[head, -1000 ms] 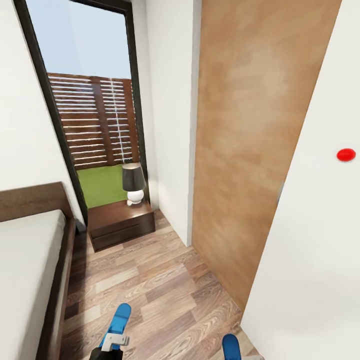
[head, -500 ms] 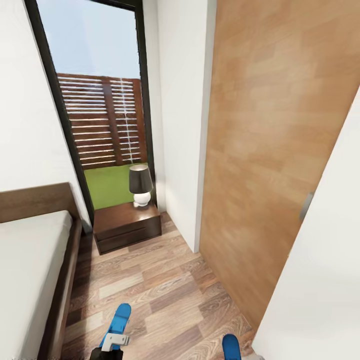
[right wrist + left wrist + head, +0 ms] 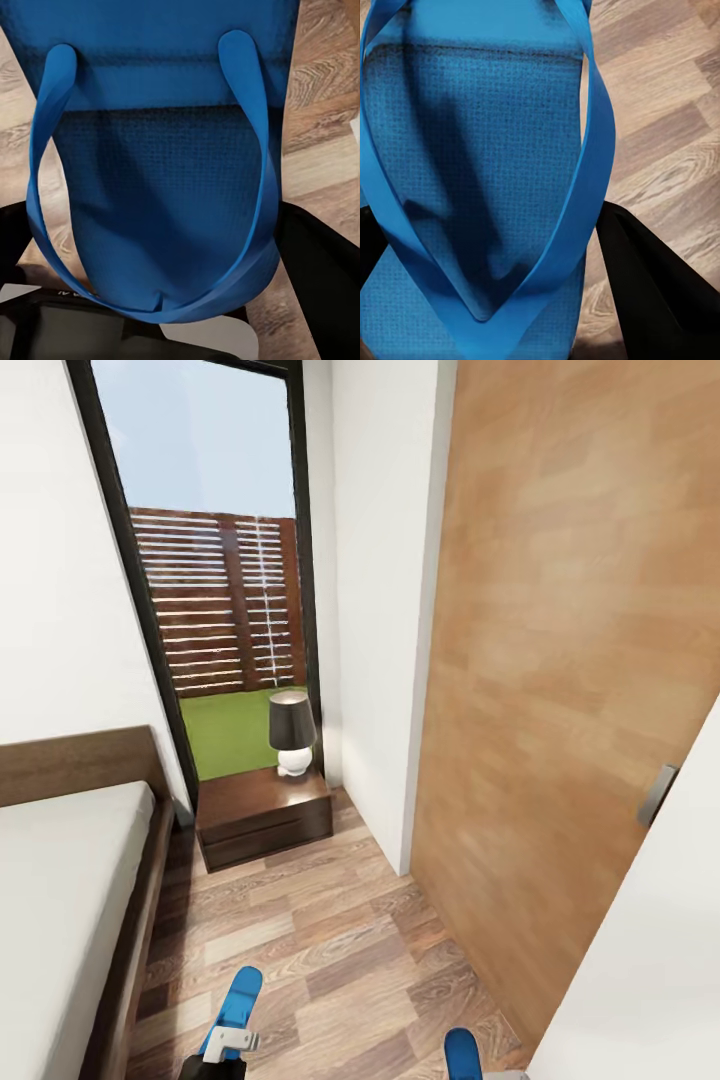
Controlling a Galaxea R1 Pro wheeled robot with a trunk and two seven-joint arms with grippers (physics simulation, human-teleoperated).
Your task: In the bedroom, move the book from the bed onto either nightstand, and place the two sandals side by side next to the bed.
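Low in the head view, my left gripper (image 3: 226, 1048) is shut on one blue sandal (image 3: 240, 996), which sticks out forward above the plank floor. The left wrist view has this sandal (image 3: 472, 150) close up between dark fingers (image 3: 652, 300). The other sandal (image 3: 461, 1054) shows at the bottom right, and the right wrist view has it (image 3: 165, 150) clamped in my right gripper (image 3: 165, 270). The bed (image 3: 60, 900) lies at the left with a bare pale mattress. A dark-brown nightstand (image 3: 262, 815) stands beyond it by the window. The book is out of view.
A dark-shaded lamp (image 3: 292, 732) stands on the nightstand. A tall window (image 3: 220, 560) rises behind it. A light wood panel (image 3: 560, 660) and a white surface (image 3: 650, 980) with a grey handle (image 3: 657, 795) close off the right side. Open floor (image 3: 320, 940) runs between bed and panel.
The whole picture has slid rightward, so the camera has turned left; a red dot at the right edge has left the view. Both grippers still hold their sandals in the same place.
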